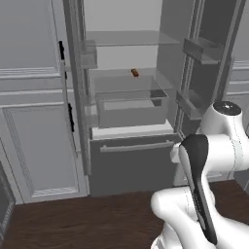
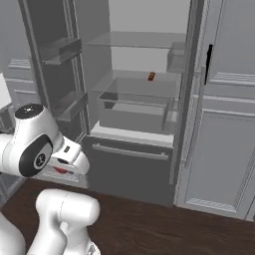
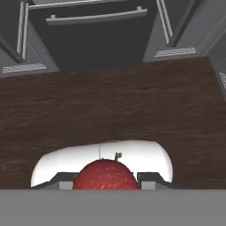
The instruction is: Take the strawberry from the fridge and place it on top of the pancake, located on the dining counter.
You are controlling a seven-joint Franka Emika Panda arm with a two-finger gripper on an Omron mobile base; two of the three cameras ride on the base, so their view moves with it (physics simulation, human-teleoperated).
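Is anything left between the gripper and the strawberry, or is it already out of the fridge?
Nothing stands between them: the gripper is shut on the strawberry, held low over the dark wood floor in front of the open fridge. The pancake and dining counter are not visible, so that path cannot be judged.

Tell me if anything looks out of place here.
Both fridge doors stand wide open while the gripper, shut on the strawberry, hangs over the wood floor. A small orange-red item sits alone on a shelf.
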